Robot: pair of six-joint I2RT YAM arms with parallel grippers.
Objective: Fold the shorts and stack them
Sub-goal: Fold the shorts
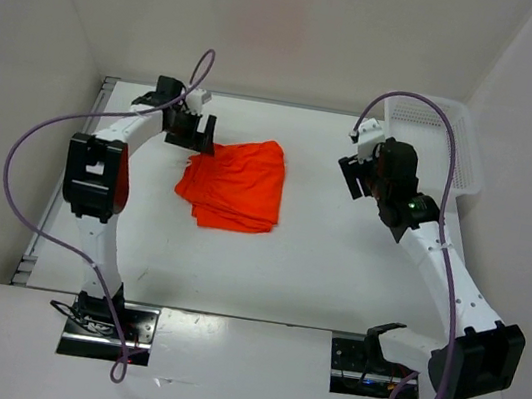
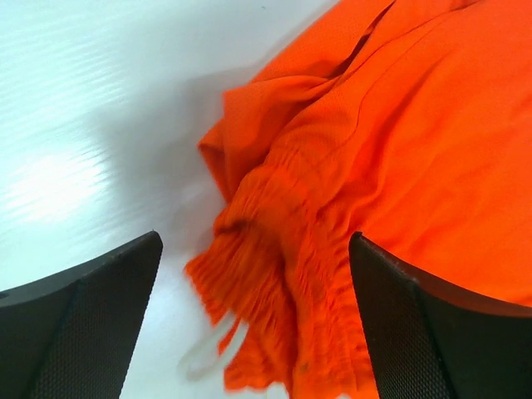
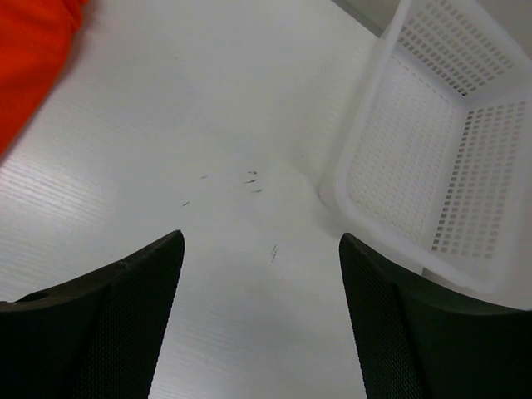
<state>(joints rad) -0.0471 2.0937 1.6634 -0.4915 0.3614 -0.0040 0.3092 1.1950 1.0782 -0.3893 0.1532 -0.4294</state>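
Observation:
The orange-red shorts (image 1: 236, 184) lie folded in a rough stack on the white table, left of centre. My left gripper (image 1: 192, 129) is open just above their far left corner. In the left wrist view the gathered waistband (image 2: 274, 274) and a white drawstring (image 2: 208, 349) lie between the spread jaws, untouched. My right gripper (image 1: 355, 178) is open and empty over bare table to the right of the shorts. In the right wrist view an edge of the shorts (image 3: 29, 58) shows at the top left.
A white perforated plastic basket (image 1: 448, 137) stands at the far right corner of the table; it also shows in the right wrist view (image 3: 440, 141). White walls enclose the table on three sides. The arm bases sit at the near edge.

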